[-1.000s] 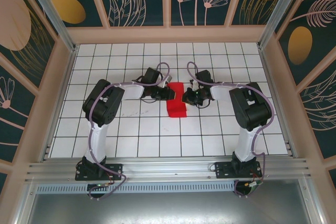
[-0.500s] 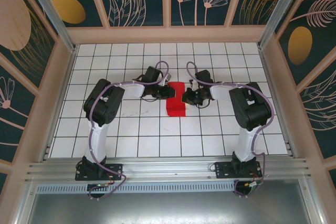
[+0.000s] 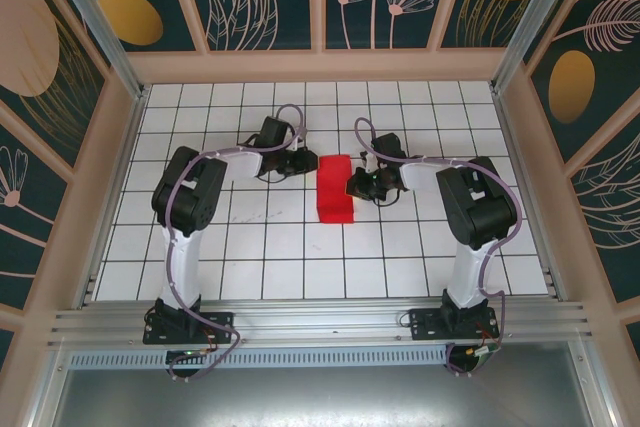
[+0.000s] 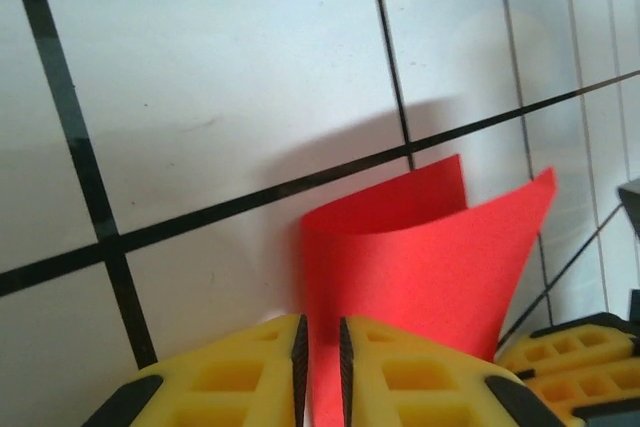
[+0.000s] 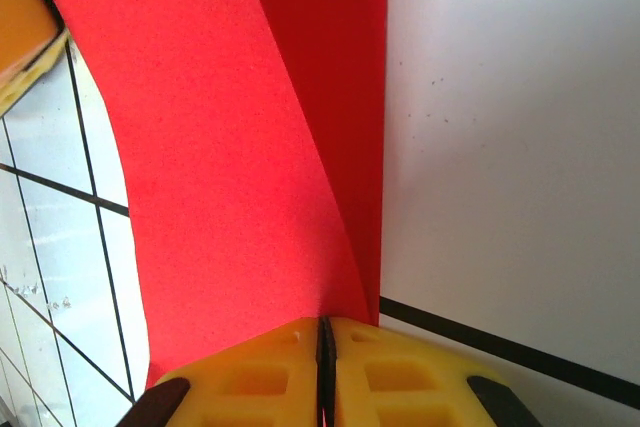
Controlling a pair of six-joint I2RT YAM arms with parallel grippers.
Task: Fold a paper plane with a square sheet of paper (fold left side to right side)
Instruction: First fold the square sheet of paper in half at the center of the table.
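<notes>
- The square sheet of paper (image 3: 335,189) lies doubled over mid-table, with its long axis running near-to-far between the arms.
- Right gripper (image 5: 324,342) is clamped on its right edge.
- Left gripper (image 4: 320,337), jaws narrow, sits at the left fold; I cannot tell if it grips.

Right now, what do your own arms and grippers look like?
The left arm and right arm match: black joint housings, white links, lilac cables running along them. The left gripper and right gripper have yellow fingers with square recesses and black edging.

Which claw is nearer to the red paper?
Right. The right claw pinches the right edge of the paper; the left claw sits just left of its far corner.
</notes>
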